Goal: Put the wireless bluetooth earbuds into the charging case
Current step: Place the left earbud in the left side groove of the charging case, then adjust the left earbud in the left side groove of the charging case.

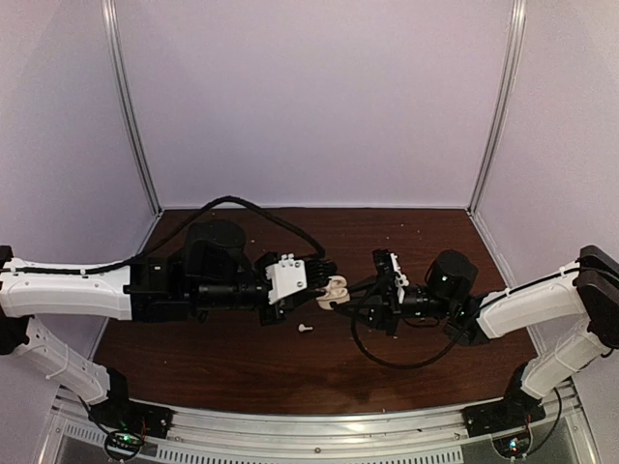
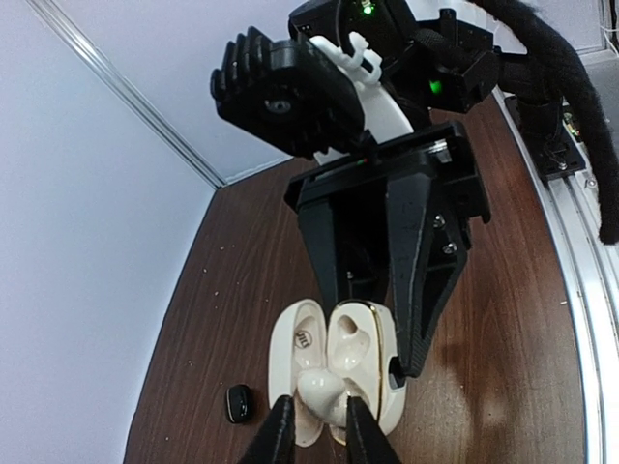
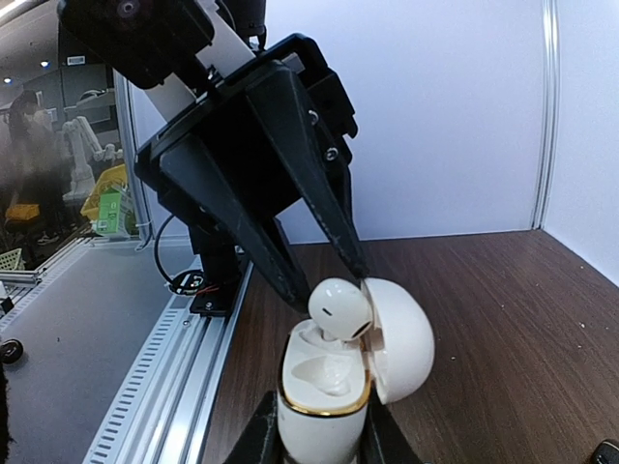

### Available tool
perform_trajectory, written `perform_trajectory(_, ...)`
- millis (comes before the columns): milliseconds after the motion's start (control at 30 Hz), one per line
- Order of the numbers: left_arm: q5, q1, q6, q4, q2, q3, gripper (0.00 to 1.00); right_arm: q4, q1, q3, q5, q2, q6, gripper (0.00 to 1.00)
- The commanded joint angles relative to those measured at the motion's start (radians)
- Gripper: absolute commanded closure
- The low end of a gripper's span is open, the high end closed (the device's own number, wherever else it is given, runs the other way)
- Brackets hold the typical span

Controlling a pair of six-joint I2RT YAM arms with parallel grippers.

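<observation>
Left wrist camera looks down on my left end effector, which is closed narrow on a white earbud; both fingers press its sides. The earbud is at the mouth of the charging case and touches the cream inside (whether it is fully seated, I cannot tell). My right end effector is clamped on the lower body of the case and holds it upright, with the lid hinged open to one side. From the right wrist camera, the earbud rests on the rim of one socket, against the inner edge of the lid, and the socket beside it shows its pale hollow. A small black box-like object lies on the desk, apart from the case. In the top view a second white earbud lies on the desk near the two end effectors, on their near side, not touching anything.
</observation>
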Motion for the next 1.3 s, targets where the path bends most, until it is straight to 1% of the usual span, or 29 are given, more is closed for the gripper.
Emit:
perform_trajectory(0,0.045,-0.010,-0.019,-0.023,-0.038,-0.020,0.79,0.089,0.004,-0.003,0.000,-0.045,-0.006,1.00)
perform_trajectory(167,0.021,-0.009,-0.022,-0.016,-0.062,-0.042,0.79,0.073,0.004,-0.002,0.008,-0.053,-0.018,1.00)
perform_trajectory(200,0.014,-0.010,-0.025,-0.018,-0.065,-0.042,0.78,0.060,0.004,-0.001,0.011,-0.056,-0.027,1.00)
perform_trajectory(267,0.011,-0.010,-0.034,-0.014,-0.076,-0.047,0.74,0.025,0.003,0.000,0.027,-0.065,-0.054,1.00)
perform_trajectory(333,0.019,-0.010,-0.040,0.004,-0.107,-0.064,0.70,-0.029,0.008,0.002,0.066,-0.079,-0.111,1.00)
perform_trajectory(367,0.021,-0.010,-0.045,0.038,-0.120,-0.074,0.69,-0.064,0.012,0.005,0.096,-0.087,-0.146,1.00)
perform_trajectory(467,0.010,-0.008,-0.056,0.081,-0.153,-0.111,0.65,-0.154,0.027,0.009,0.209,-0.114,-0.234,1.00)
perform_trajectory(567,0.007,-0.006,-0.069,0.108,-0.165,-0.129,0.65,-0.172,0.043,-0.001,0.319,-0.144,-0.300,1.00)
perform_trajectory(667,0.007,0.002,-0.083,0.132,-0.162,-0.137,0.66,-0.232,0.069,0.009,0.423,-0.157,-0.375,1.00)
perform_trajectory(733,0.007,0.010,-0.095,0.140,-0.155,-0.137,0.66,-0.273,0.087,0.018,0.465,-0.162,-0.420,1.00)
perform_trajectory(933,0.008,0.038,-0.128,0.172,-0.135,-0.125,0.67,-0.402,0.106,0.068,0.531,-0.160,-0.475,1.00)
perform_trajectory(967,-0.018,0.043,-0.138,0.175,-0.128,-0.119,0.67,-0.418,0.111,0.076,0.542,-0.160,-0.479,1.00)
perform_trajectory(1067,-0.063,0.052,-0.180,0.169,-0.085,-0.083,0.69,-0.402,0.113,0.077,0.543,-0.163,-0.461,1.00)
perform_trajectory(1100,-0.072,0.053,-0.202,0.168,-0.066,-0.069,0.66,-0.390,0.114,0.073,0.542,-0.163,-0.450,1.00)
perform_trajectory(1200,-0.120,0.055,-0.273,0.178,-0.017,-0.036,0.48,-0.380,0.114,0.072,0.526,-0.158,-0.423,1.00)
perform_trajectory(1267,-0.129,0.055,-0.305,0.200,-0.002,-0.031,0.42,-0.356,0.114,0.066,0.506,-0.159,-0.408,1.00)
